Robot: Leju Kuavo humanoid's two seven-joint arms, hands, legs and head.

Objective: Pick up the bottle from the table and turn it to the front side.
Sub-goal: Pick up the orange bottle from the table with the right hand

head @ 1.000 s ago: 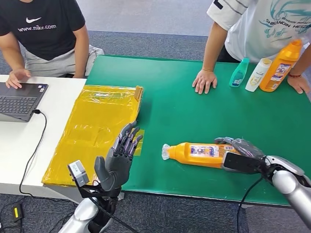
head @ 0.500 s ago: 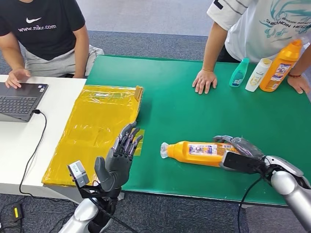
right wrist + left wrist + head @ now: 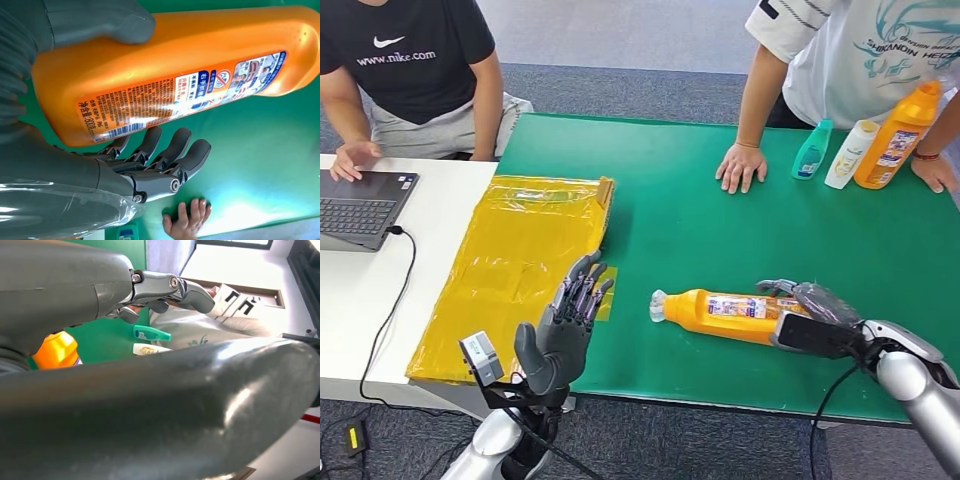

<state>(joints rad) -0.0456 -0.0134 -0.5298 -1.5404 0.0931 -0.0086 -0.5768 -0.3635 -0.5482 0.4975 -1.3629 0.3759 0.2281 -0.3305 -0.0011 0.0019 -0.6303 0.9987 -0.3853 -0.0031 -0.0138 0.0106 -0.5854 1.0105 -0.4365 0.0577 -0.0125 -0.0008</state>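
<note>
An orange bottle [image 3: 727, 315] with a printed label is held on its side above the green table [image 3: 675, 220], its clear cap end pointing toward my left. My right hand [image 3: 810, 315] wraps its base end. In the right wrist view the thumb lies on one side of the bottle [image 3: 188, 65] and the fingers [image 3: 158, 150] curl against the label side. My left hand [image 3: 565, 330] is raised at the table's front edge, fingers apart and palm bare; the left wrist view shows this hand [image 3: 151, 410] close up.
A yellow plastic bag [image 3: 516, 260] lies flat on the table's left part. A teal bottle [image 3: 812, 150], a white bottle [image 3: 850, 155] and an orange bottle [image 3: 897, 135] stand far right beside a person's hand [image 3: 740, 165]. A laptop [image 3: 361, 205] sits on the white table.
The held bottle has moved slightly toward my left with my right hand on it. The left hand has not moved.
</note>
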